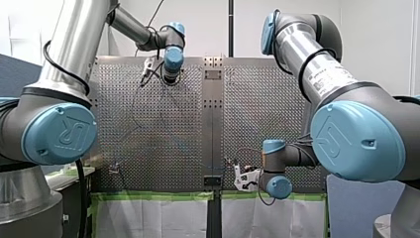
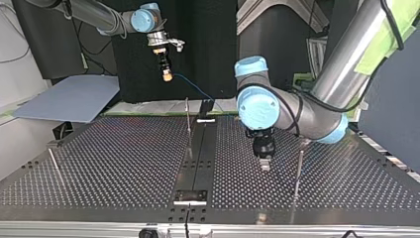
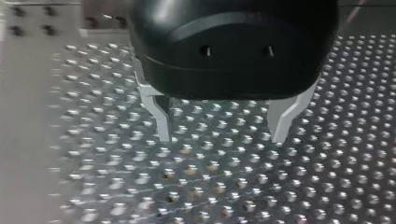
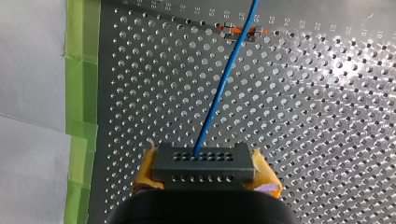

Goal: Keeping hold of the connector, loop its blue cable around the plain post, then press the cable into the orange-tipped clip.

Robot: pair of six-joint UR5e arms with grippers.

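The dark connector (image 4: 203, 162) sits clamped between the yellow pads (image 4: 145, 171) of my right claw (image 4: 205, 176), which is closed firmly on it. Its blue cable (image 4: 219, 93) leaves the connector's face and runs ahead of the claw, crossing the orange-tipped clip (image 4: 240, 31) on the perforated surface (image 4: 303, 116). In the top view this claw hangs high above the surface's far edge. My left claw (image 3: 219, 128) hovers low over the surface, metal fingers (image 3: 161, 116) spread wide apart, holding nothing.
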